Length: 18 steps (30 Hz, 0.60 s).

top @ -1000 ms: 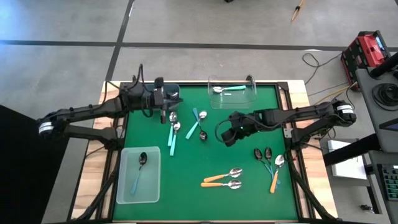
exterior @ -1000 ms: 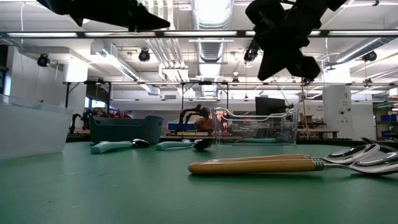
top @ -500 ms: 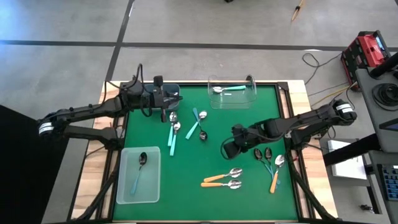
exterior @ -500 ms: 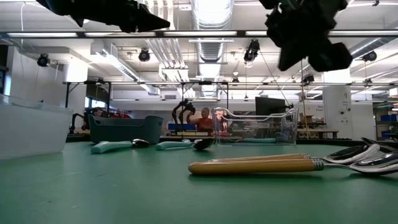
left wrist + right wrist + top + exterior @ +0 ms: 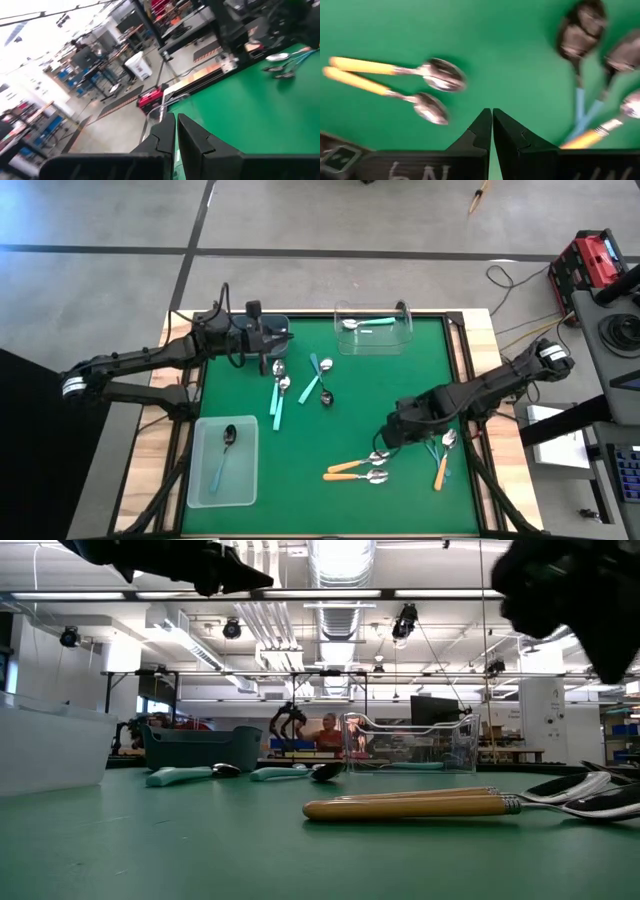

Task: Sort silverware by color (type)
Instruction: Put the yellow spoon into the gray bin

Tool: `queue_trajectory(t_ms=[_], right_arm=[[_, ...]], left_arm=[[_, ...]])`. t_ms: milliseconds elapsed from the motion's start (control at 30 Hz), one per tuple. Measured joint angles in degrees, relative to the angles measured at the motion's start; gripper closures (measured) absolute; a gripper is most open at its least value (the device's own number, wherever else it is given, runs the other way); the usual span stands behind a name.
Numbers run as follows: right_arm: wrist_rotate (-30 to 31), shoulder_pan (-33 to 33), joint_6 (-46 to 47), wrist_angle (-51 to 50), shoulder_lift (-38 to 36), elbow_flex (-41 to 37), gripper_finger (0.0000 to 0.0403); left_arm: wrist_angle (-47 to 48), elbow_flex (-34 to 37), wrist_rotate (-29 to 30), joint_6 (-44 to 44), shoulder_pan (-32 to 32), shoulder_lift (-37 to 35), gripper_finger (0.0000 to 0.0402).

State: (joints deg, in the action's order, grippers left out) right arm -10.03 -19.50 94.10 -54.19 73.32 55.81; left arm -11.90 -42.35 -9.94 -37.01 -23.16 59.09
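**Closed Gripper Hangs Over Orange Spoons on a Green Table**

A green mat (image 5: 400, 380) in a concrete-floored workshop carries scattered silverware, seen from above. Your right gripper (image 5: 388, 442), fingers pressed together and holding nothing, hangs just beside the bowls of two orange-handled spoons (image 5: 357, 470). On its other side lie two dark-bowled spoons (image 5: 424, 428) and a third orange one (image 5: 443, 463). Well apart from it, teal-handled spoons (image 5: 277, 400) lie near the left gripper (image 5: 268, 337), which waits at a dark bin (image 5: 280, 326). A clear tray (image 5: 372, 329) holds one teal spoon; a frosted tub (image 5: 222, 463) holds one dark-bowled spoon.

At table height, the orange pair (image 5: 420, 806) lies flat and side by side, nearly touching.

The left wrist camera shows that arm's fingers (image 5: 162, 135) shut and empty above the mat.

The right wrist camera looks down past closed fingers (image 5: 481, 131) at the orange pair's silver bowls (image 5: 442, 75), just ahead, with the light-blue-handled spoons (image 5: 580, 35) off to one side.

Expect these spoons to be light, rigid and slick, lying low on the mat. You would likely do best to open the jaws and pinch one orange handle across its width at mid-length; the polished bowl may slip, and the neighbouring spoon could come along.
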Motion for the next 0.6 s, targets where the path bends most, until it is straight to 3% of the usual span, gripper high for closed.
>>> queue_trajectory(t_ms=[133,600], right_arm=[[-2.4,-1.8,2.0,-1.9,0.0,-2.3,0.0394],[-14.2,-5.7,5.9,-2.9,0.0,-10.5,0.0394]], left_arm=[[0.0,0.0,3.4,0.0,0.0,0.0,0.0401],[0.5,0.0,3.5,0.2,0.0,0.0,0.0401]])
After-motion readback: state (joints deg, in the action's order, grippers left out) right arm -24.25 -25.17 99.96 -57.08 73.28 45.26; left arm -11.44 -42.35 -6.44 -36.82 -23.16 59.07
